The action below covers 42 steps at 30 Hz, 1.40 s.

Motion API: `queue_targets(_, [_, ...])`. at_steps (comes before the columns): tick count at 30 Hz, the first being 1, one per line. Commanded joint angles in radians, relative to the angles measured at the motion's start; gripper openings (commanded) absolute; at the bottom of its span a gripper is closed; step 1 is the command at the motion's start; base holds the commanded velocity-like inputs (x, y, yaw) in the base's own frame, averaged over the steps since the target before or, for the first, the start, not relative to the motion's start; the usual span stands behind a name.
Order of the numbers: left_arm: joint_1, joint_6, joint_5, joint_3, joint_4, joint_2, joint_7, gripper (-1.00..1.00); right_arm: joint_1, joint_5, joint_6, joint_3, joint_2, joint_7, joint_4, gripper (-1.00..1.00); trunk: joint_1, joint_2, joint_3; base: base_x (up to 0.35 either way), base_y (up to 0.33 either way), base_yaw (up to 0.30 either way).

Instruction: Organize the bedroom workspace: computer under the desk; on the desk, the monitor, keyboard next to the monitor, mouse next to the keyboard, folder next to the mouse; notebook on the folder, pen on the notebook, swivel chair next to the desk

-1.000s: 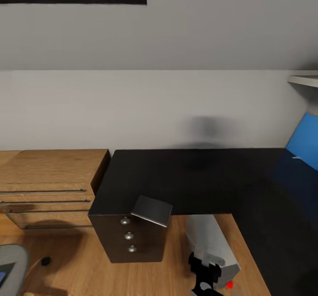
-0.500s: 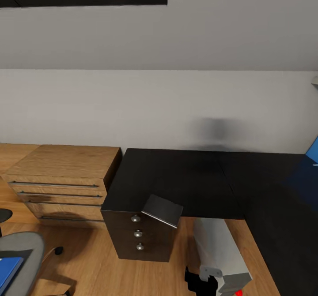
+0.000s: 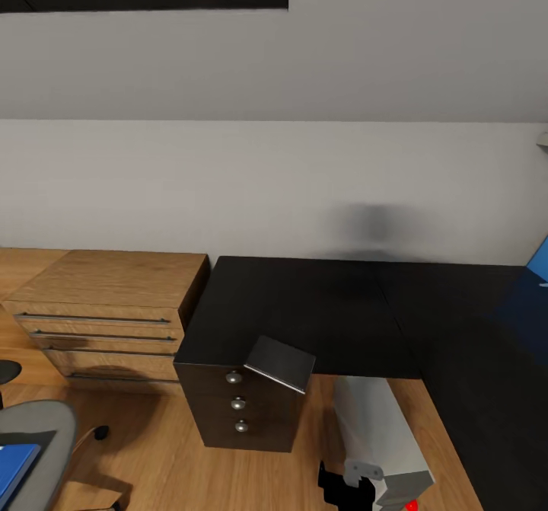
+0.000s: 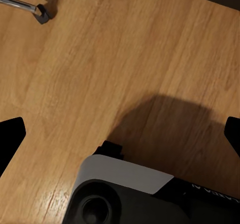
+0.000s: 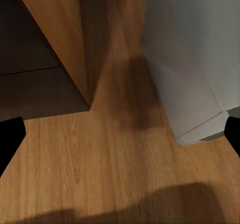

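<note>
- Notebook (image 3: 280, 363): thin, dark grey, lying on the front left corner of the bench, tilted, one corner overhanging the edge above the drawers.
- Bench (image 3: 320, 309): L-shaped, glossy black top, bare apart from the notebook; three dark drawers with round silver knobs (image 3: 238, 403) under the left end; blue back panel (image 3: 540, 256) at the far right edge of the head view.
- Computer (image 3: 380, 435): light grey tower on the floor under the bench, just right of the drawer block; grey side also seen in the right wrist view (image 5: 192, 58), beside the wooden bench side (image 5: 55, 33).
- Folder (image 3: 11, 469): bright blue, flat on the seat of the swivel chair, lower left corner of the head view, cut by the frame.
- Swivel chair (image 3: 46, 427): grey seat, well left of the bench; one silver leg with black castor in the left wrist view (image 4: 41, 12).
- Dresser (image 3: 106, 313): light wood, long bar handles, standing against the left side of the bench.
- Floor (image 4: 125, 58): light wood, below both wrist cameras.
- Left hand (image 4: 120, 139): fingers spread wide, black tips at opposite edges of the wrist view, nothing between.
- Right hand (image 5: 120, 139): fingers likewise wide apart, nothing held, over the floor near the computer.
</note>
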Motion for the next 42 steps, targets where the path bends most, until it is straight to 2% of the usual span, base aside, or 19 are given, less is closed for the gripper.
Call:
queue_targets(1, [-0.002, -0.006, 0.002, -0.008, -0.004, 0.001, 0.004, 1.00, -0.001, -0.004, -0.001, 0.008, 0.000, -0.006, 0.000, 1.00, 0.000, -0.001, -0.001, 0.000, 0.000, 0.000])
queue_targets(6, [-0.002, -0.005, 0.002, -0.010, -0.005, 0.000, 0.000, 1.00, -0.001, -0.003, -0.004, 0.010, 0.003, -0.006, 0.000, 1.00, 0.000, -0.001, -0.001, -0.020, 0.000, 0.066])
queue_targets(14, [-0.002, 0.001, 0.002, -0.010, -0.005, 0.001, 0.000, 1.00, 0.000, -0.003, -0.004, 0.009, 0.002, -0.006, 0.001, 1.00, 0.000, -0.001, -0.002, -0.323, 0.000, 0.264])
queue_targets(29, [-0.002, 0.002, 0.002, -0.010, -0.005, 0.001, 0.000, 1.00, 0.001, -0.003, -0.004, 0.010, 0.002, -0.007, 0.001, 1.00, 0.000, -0.001, -0.019, -0.305, 0.000, 0.202])
queue_targets(42, [-0.002, 0.002, 0.002, -0.009, -0.005, 0.002, 0.010, 1.00, 0.000, -0.003, -0.003, 0.010, 0.003, -0.007, 0.002, 1.00, 0.000, -0.001, -0.034, -0.038, 0.000, 0.186])
